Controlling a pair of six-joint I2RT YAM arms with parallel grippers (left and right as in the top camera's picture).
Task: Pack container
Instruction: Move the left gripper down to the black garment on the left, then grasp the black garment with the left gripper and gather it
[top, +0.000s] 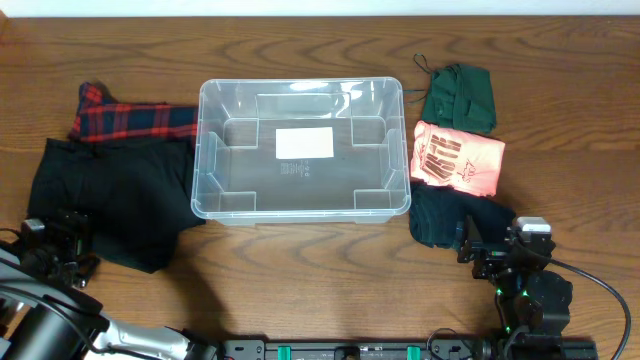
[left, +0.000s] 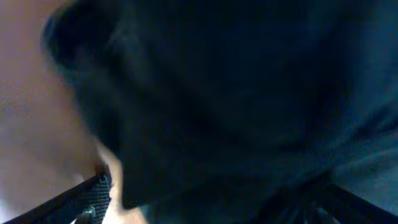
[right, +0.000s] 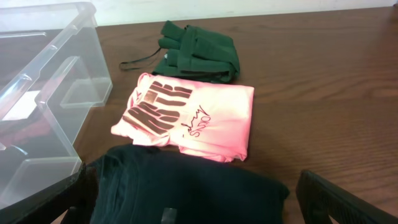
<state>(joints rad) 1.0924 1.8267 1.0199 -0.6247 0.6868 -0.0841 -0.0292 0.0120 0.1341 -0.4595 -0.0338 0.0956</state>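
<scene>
Toward the left edge of the counter (top: 330, 262) I see a red plaid garment (top: 130, 120), and nearer me a black garment (top: 110, 205) touching it. My left gripper (top: 68, 240) sits at that black cloth's near-left corner. The left wrist view is filled with blurred dark fabric, with the fingers (left: 87, 196) at the frame's lower corners, spread wide and holding nothing.

The container (top: 300, 150) stands upright in the middle of the counter with nothing packed in it. A white label (top: 304, 143) is on its base, and its print is too small for me to read.

Just right of it lie three folded pieces in a row from far to near: a green garment (top: 458, 97), a pink shirt (top: 458, 157) with bold dark block letters over a script line that I cannot read with confidence, and a dark garment (top: 450, 218). My right gripper (top: 487, 245) is at that last piece's near edge, with its fingers (right: 336, 199) wide apart and empty.
</scene>
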